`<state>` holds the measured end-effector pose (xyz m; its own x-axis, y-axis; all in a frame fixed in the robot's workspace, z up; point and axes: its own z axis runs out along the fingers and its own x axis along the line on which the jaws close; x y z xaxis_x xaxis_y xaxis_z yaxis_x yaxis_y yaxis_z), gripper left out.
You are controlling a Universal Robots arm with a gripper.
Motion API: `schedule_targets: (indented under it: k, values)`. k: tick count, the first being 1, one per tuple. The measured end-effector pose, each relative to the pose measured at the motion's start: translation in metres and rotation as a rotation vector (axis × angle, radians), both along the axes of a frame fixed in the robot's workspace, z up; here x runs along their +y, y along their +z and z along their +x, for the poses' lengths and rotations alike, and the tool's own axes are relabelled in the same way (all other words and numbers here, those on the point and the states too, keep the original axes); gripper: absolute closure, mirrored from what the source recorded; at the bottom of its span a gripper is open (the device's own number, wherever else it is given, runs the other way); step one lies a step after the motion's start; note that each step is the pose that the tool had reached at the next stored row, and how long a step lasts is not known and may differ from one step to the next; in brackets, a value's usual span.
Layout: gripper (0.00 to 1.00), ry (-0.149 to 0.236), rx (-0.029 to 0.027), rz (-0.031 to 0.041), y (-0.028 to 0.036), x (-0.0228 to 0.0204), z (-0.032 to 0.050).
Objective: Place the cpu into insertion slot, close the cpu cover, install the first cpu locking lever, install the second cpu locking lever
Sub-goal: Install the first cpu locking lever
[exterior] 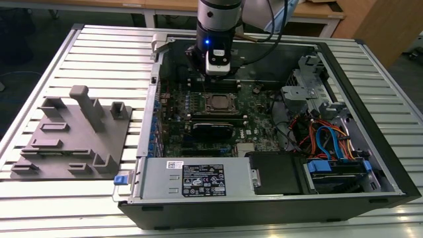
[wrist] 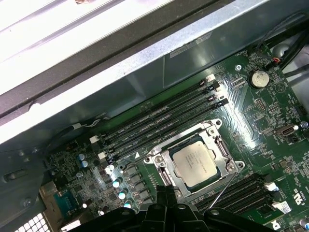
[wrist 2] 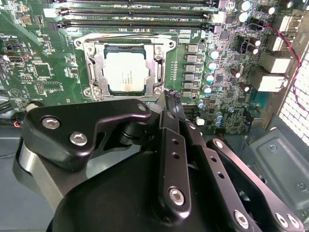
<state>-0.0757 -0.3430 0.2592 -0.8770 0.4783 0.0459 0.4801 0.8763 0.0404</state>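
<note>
Slatted table (exterior: 92,49), open PC case (exterior: 370,163) | cpu (wrist 2: 124,72) seated in insertion slot (wrist 2: 88,48), mid-motherboard (wrist 2: 43,72), beside memory slots (wrist 2: 140,14) | cpu cover (wrist 2: 158,67) down over chip | lever wire (wrist: 223,189) looks unlatched, angling off slot corner | gripper (wrist 2: 170,94) pinched closed, empty, just beside slot | tip: press wire low, then sideways under hook, clear of chip

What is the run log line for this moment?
pale silver square cpu: in silver-rimmed insertion slot | thin silver metal-frame cpu cover: down | gripper: shut, near slot
</note>
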Motion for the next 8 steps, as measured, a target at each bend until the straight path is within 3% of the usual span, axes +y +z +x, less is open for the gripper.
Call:
schedule_targets:
  k: [8]
  values:
    - [0.89, 0.115, -0.0001, 0.0, -0.0003, 0.0, 0.0]
